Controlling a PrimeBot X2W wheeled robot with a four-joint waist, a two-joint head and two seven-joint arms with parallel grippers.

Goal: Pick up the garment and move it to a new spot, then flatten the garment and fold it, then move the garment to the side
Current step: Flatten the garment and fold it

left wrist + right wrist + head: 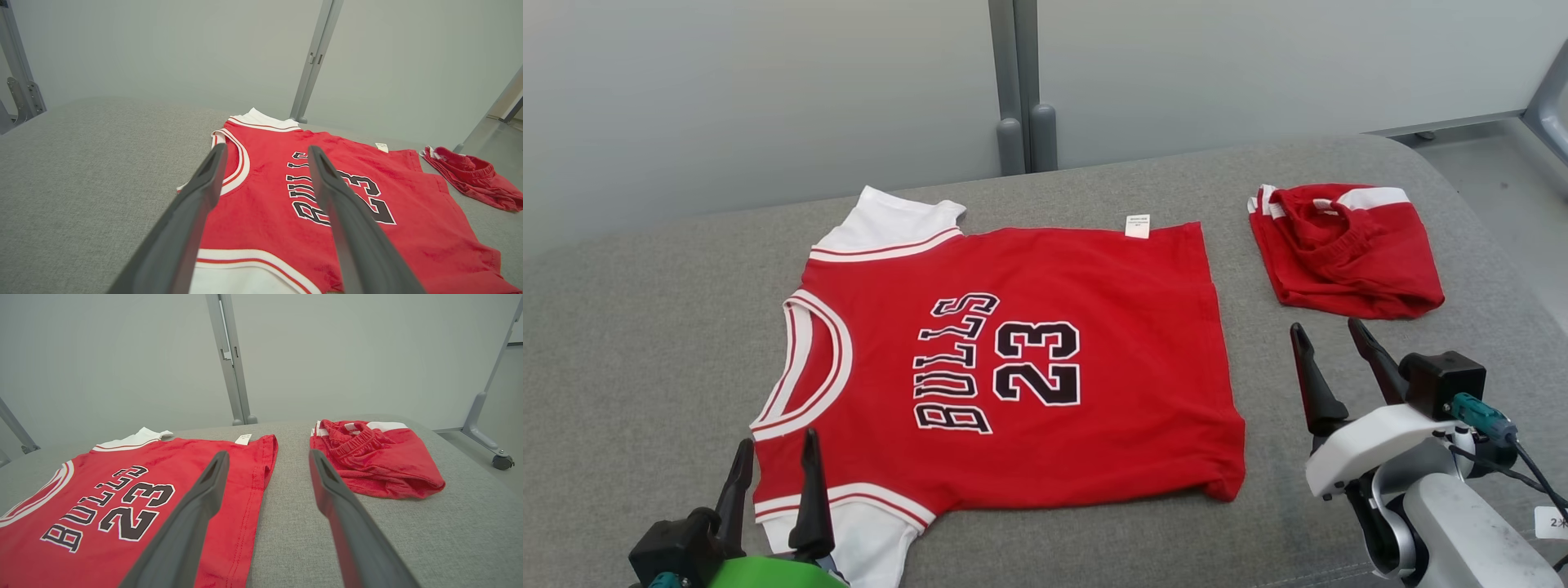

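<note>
Bright, even light all round, only faint shadows under the jersey [1111, 269] hem. Head view crisp; wrist views lean the posts [231, 367] at their edges.

Test lab — grey padded table [645, 327], frosted partition screens [768, 98] on casters [499, 461]

The jersey [1111, 278] was soft, matt red cloth with a faintly fuzzy nap. The shorts [1372, 269] were the same cloth. The surface [645, 343] was coarse grey woven fabric. The left claw [777, 439] and right claw [1325, 324] looked like matt dark plastic.
</note>
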